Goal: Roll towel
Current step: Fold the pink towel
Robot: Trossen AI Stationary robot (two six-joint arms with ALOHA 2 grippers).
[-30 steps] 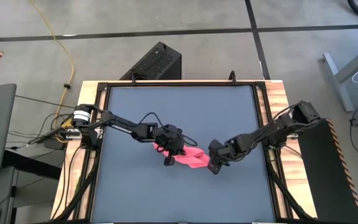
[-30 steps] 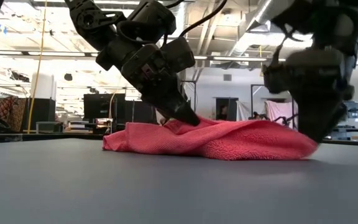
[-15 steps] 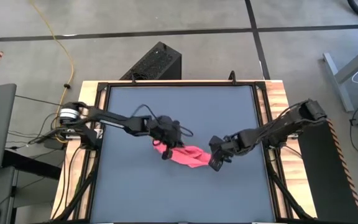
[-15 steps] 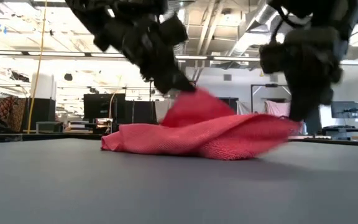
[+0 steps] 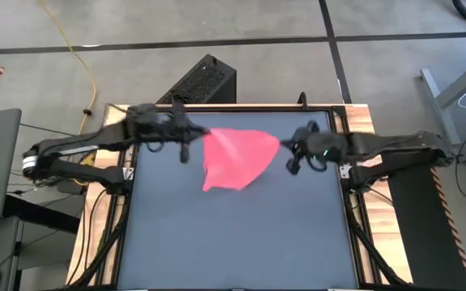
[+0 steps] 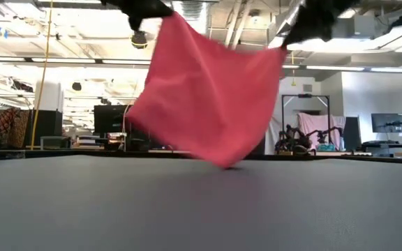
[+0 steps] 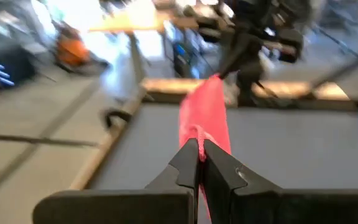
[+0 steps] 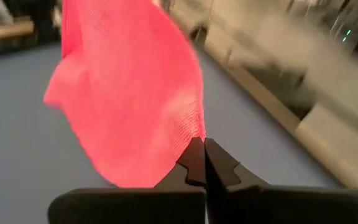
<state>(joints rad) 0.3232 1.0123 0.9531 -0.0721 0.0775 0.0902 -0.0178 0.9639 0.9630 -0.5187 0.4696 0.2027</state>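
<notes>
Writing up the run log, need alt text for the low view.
A pink towel hangs spread in the air, held at its two top corners by the left pincer and right pincer, its lowest corner at about the height of the dark tabletop.

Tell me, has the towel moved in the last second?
Yes. The towel has left the tabletop's middle; it hangs spread toward the far edge, between the left gripper and right gripper.

This is a robotics lab or workshop in a large industrial hall: a bare concrete floor with a yellow cable, exposed ceiling ducts and strip lights, monitors and benches beyond the table.
</notes>
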